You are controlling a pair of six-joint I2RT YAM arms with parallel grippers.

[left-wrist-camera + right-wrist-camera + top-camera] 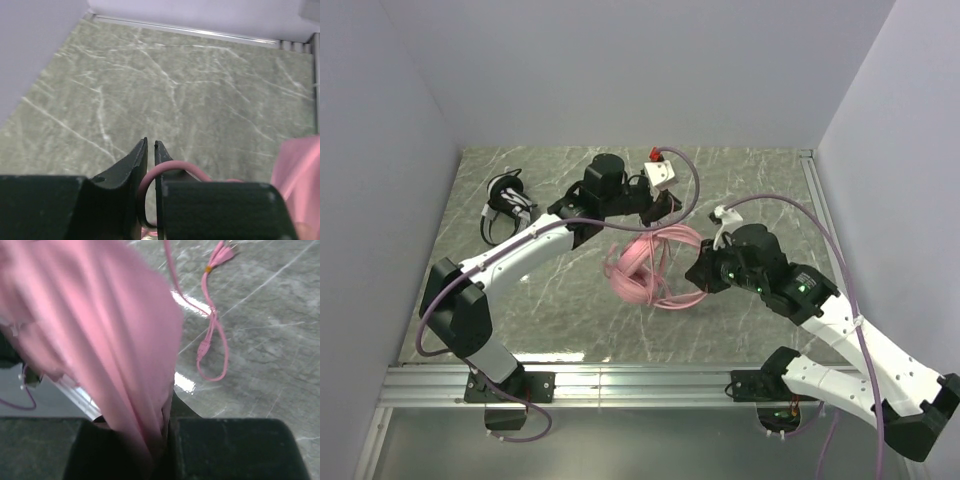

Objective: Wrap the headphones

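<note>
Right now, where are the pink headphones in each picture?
Top external: pink headphones in the middle of the table.
Left wrist: a pink blur at the right edge; their pink cable sits in the left gripper.
Right wrist: a big pink blur filling the left half, pinched in the right gripper.
Shared landmark: the green marbled table.

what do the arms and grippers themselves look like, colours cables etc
Both arms share one look: the left arm and right arm have smooth white links between bulky black joints. A lilac cable loops loosely along each. Small green lights glow on the right wrist. The left gripper has black fingers tapering to thin tips; the right gripper is black too.
</note>
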